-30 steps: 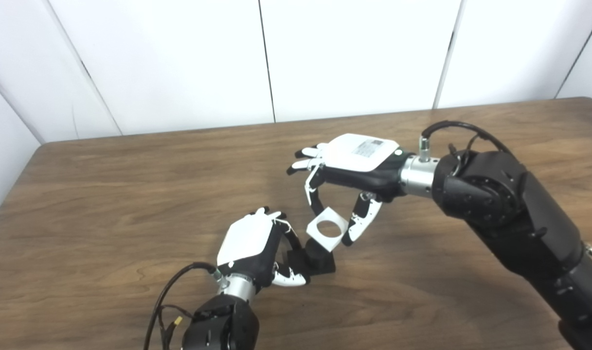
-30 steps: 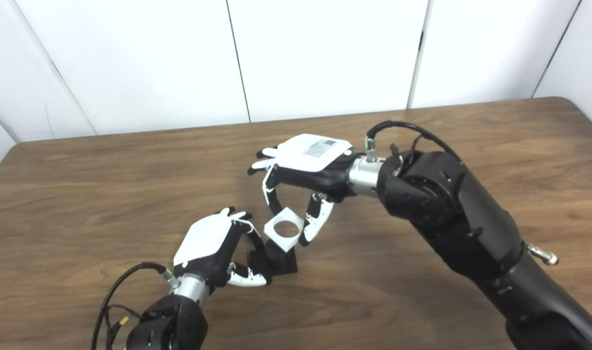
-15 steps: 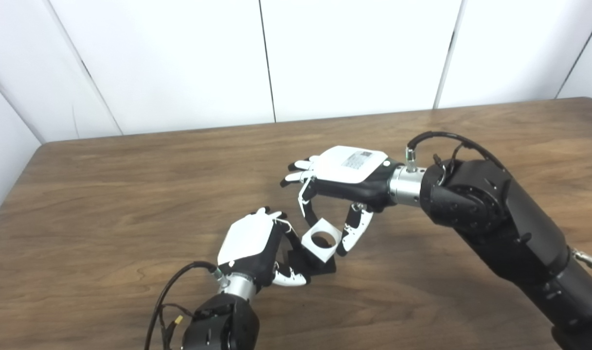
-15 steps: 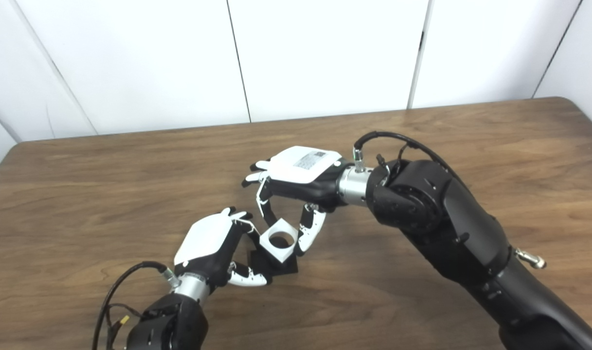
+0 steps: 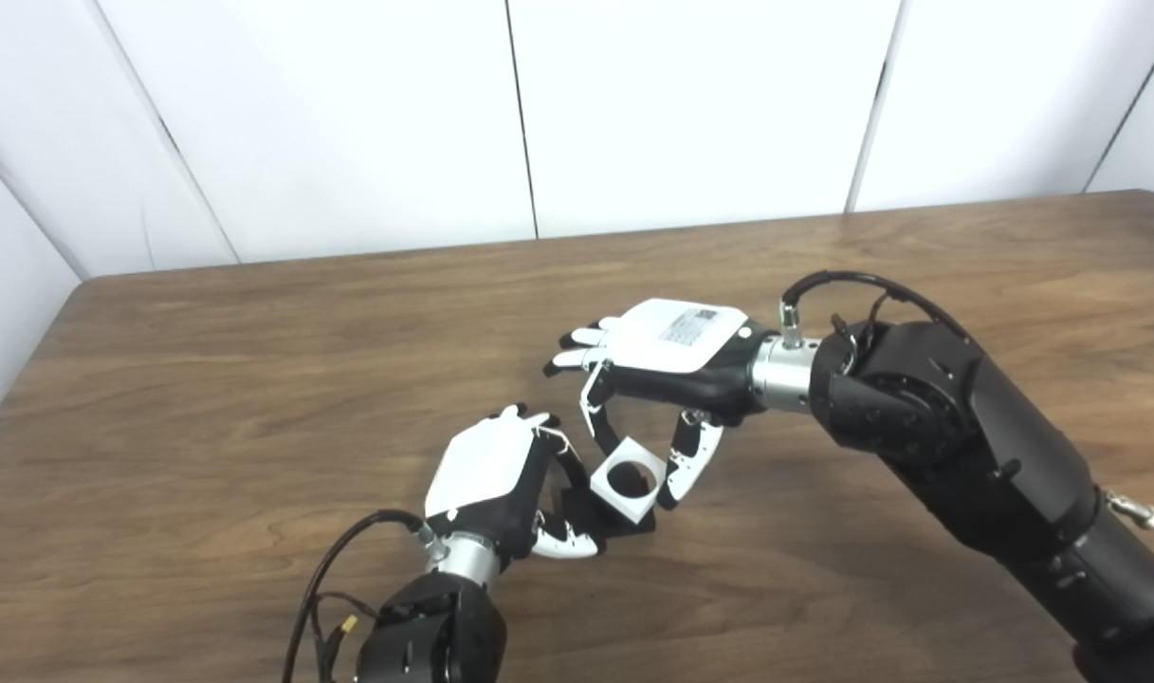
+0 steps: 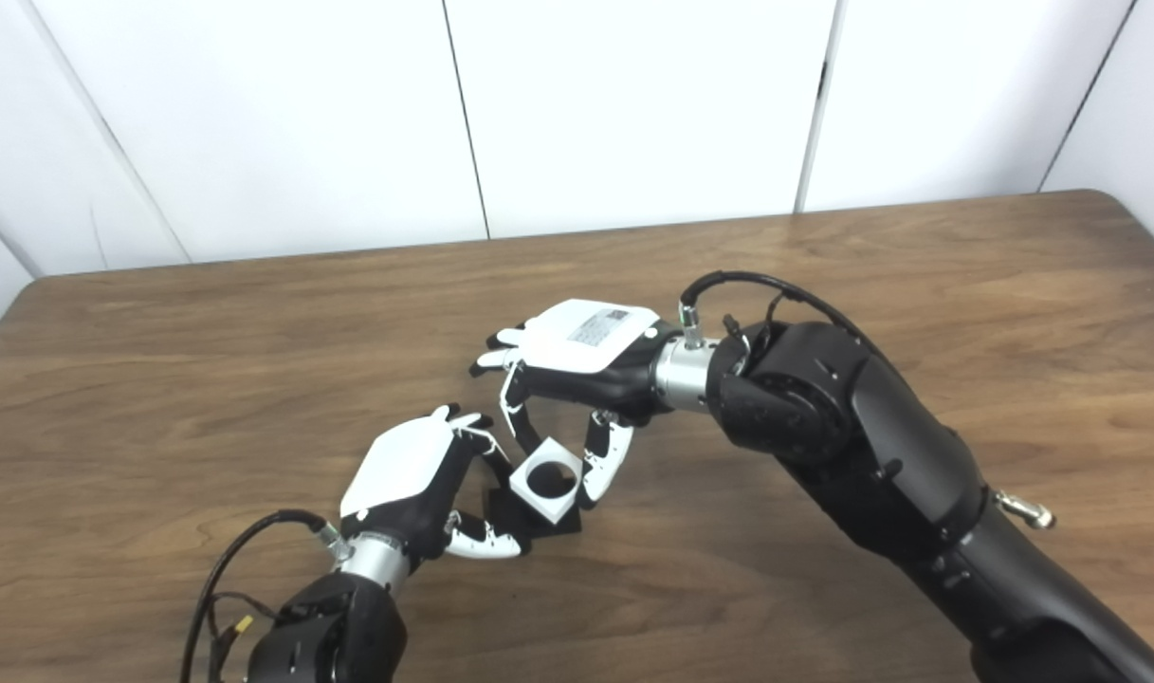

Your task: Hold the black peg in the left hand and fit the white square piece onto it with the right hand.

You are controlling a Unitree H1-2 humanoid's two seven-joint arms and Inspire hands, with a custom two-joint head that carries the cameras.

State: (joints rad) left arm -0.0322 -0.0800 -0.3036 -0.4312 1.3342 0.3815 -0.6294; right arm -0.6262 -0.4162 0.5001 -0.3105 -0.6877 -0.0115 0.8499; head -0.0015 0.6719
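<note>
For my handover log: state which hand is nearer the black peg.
Left. The left hand is closed around the black peg at its base on the table. The right hand is above it, holding the white square piece over the peg.

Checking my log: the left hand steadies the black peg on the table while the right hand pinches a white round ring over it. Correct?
Not quite: the right hand pinches a white square piece with a round hole, as the left eye view shows. The left hand does steady the black peg on the table.

Wood-grain table (image 5: pixel 254 379), matt white square piece (image 5: pixel 631 476), glossy hand (image 5: pixel 676 346)
</note>
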